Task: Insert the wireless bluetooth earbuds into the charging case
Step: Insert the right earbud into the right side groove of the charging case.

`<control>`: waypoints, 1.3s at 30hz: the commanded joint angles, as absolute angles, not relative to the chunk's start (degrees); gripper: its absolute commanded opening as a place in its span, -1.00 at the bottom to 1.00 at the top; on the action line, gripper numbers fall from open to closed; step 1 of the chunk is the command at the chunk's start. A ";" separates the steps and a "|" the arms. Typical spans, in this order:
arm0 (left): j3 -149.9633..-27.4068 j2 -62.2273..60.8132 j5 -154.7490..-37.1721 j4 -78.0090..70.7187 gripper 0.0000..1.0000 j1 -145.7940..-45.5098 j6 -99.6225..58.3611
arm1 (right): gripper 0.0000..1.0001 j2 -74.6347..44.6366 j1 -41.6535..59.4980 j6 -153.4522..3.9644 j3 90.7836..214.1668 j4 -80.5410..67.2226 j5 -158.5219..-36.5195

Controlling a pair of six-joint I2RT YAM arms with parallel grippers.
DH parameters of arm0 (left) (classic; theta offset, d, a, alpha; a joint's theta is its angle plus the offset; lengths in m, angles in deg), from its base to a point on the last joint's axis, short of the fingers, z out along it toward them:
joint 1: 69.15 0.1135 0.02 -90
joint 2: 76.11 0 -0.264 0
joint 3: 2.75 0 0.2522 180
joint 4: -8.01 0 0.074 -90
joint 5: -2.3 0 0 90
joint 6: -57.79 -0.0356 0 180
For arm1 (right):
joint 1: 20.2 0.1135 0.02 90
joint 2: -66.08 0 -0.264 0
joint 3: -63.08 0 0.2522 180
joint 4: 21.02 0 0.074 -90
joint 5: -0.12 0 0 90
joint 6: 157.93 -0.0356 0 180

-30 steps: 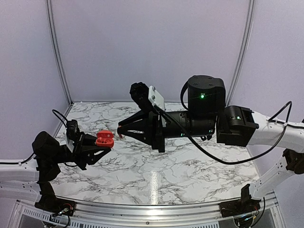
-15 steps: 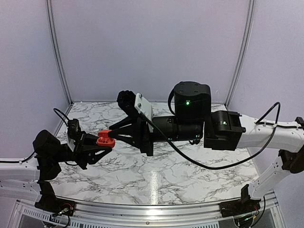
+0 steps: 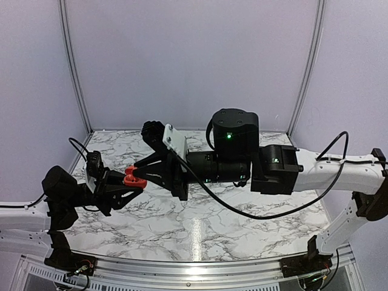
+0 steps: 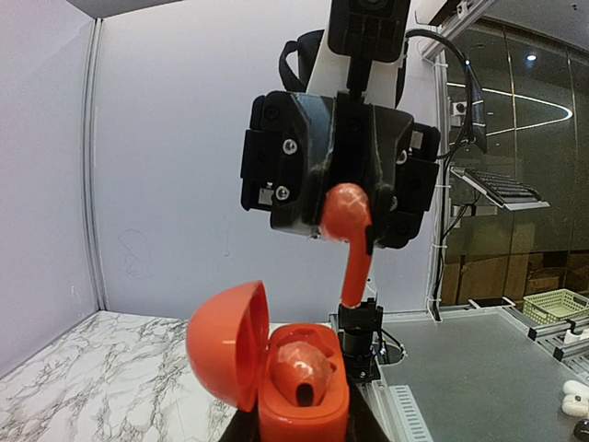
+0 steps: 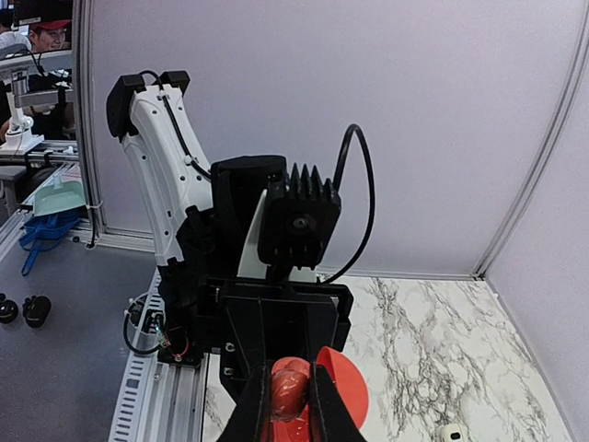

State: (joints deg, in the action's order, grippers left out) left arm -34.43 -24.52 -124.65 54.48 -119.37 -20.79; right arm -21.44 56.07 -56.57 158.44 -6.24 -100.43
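Observation:
My left gripper (image 3: 124,183) is shut on the base of a red charging case (image 4: 299,401) and holds it upright above the table with its lid (image 4: 225,341) swung open. One red earbud (image 4: 302,364) sits in the case. My right gripper (image 3: 141,172) is shut on a second red earbud (image 4: 348,235), stem pointing down. In the left wrist view the stem ends just above the case's open top. In the right wrist view the earbud (image 5: 291,387) sits between the fingers, with the case lid (image 5: 348,394) right behind it.
The marble table (image 3: 242,212) lies below both grippers. A small white object (image 5: 448,431) lies on it, to the right in the right wrist view. Lilac walls with metal posts (image 3: 73,66) close in the back and sides.
My right arm has moved slightly left and down, bringing the earbud closer to the open case. My left gripper and the case have stayed put.

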 commanded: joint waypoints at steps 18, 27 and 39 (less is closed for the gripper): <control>-35.80 -26.63 -122.39 57.00 -1.00 -119.51 -20.33 | -0.87 -23.58 56.52 -54.75 156.87 -11.33 -96.03; -35.85 -26.65 -121.51 56.97 -1.00 -119.56 -20.06 | -0.87 -23.93 56.52 -55.19 155.95 -12.64 -96.05; -35.59 -26.80 -120.50 56.98 -1.00 -119.51 -20.05 | -0.88 -23.96 56.50 -57.28 153.87 -14.71 -97.41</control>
